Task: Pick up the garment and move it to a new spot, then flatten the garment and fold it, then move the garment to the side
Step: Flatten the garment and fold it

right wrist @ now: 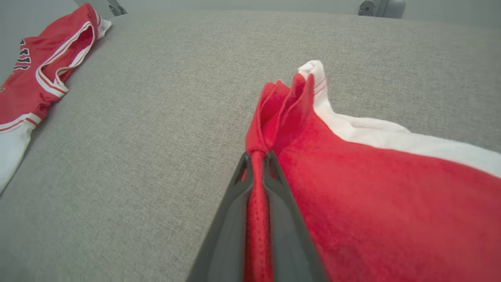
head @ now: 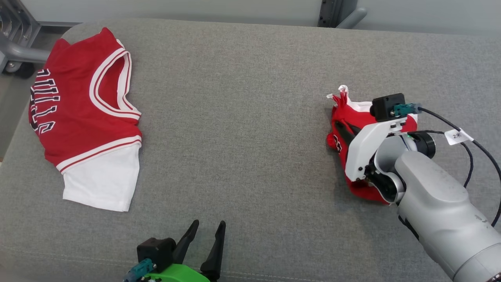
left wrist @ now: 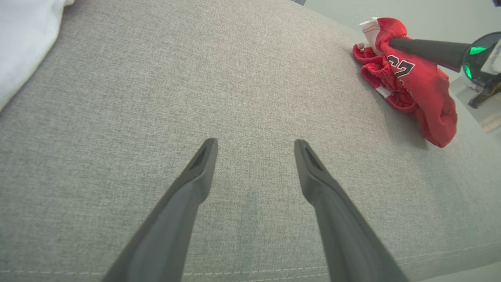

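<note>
The garment [head: 359,114] is a crumpled red piece with white trim and a black number, bunched on the right of the grey cushion [head: 242,125]. My right gripper [head: 341,117] is shut on a fold of it, and the right wrist view shows the red cloth [right wrist: 352,203] pinched between the tips [right wrist: 256,157] and fanning out beyond them. The left wrist view shows the bundle [left wrist: 426,90] at the upper right, with a right finger [left wrist: 422,49] lying across it. My left gripper [head: 208,226] stands open and empty near the front edge, its fingers apart [left wrist: 254,147] over bare cushion.
A red and white jersey [head: 78,117] lies flat at the cushion's far left, also at the left edge of the right wrist view [right wrist: 35,78]. Grey metal legs with a caster [head: 15,55] stand beyond the left corner. A black cable [head: 469,156] loops off my right wrist.
</note>
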